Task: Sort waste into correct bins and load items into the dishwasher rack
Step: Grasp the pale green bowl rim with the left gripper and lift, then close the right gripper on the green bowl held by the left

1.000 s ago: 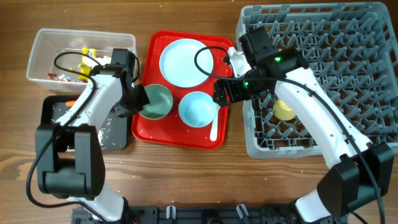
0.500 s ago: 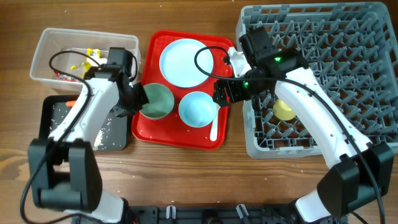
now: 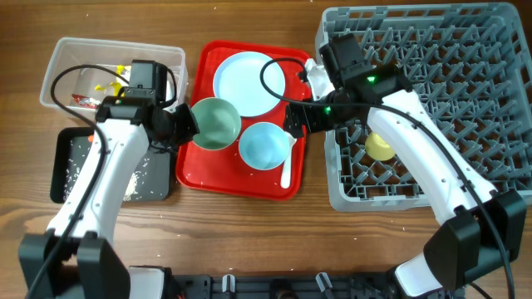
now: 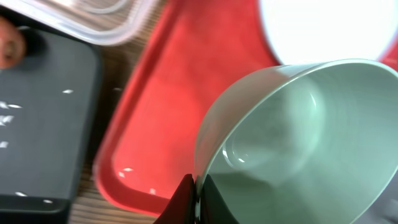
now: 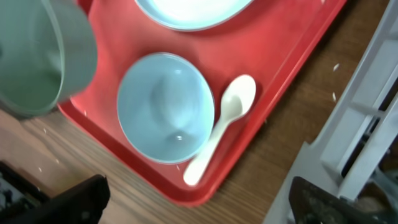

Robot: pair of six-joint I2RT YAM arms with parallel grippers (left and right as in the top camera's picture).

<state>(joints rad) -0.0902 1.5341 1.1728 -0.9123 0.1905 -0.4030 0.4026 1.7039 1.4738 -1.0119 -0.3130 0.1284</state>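
The left gripper (image 3: 184, 124) is clamped on the rim of the green bowl (image 3: 214, 123), holding it tilted over the left part of the red tray (image 3: 196, 178). In the left wrist view its fingers (image 4: 180, 200) pinch the rim at the bottom of the frame. The right gripper (image 3: 293, 124), jaws wide apart, hangs at centre frame over the tray's right edge, near the white spoon (image 3: 286, 172) lying just right of the second bowl (image 3: 265, 144). The plate (image 3: 247, 82) sits at the tray's top. The yellow cup (image 3: 380, 147) rests in the grey rack (image 3: 465, 50) at the right. Rice grains (image 3: 73, 162) dot the black tray (image 3: 66, 189), lower left.
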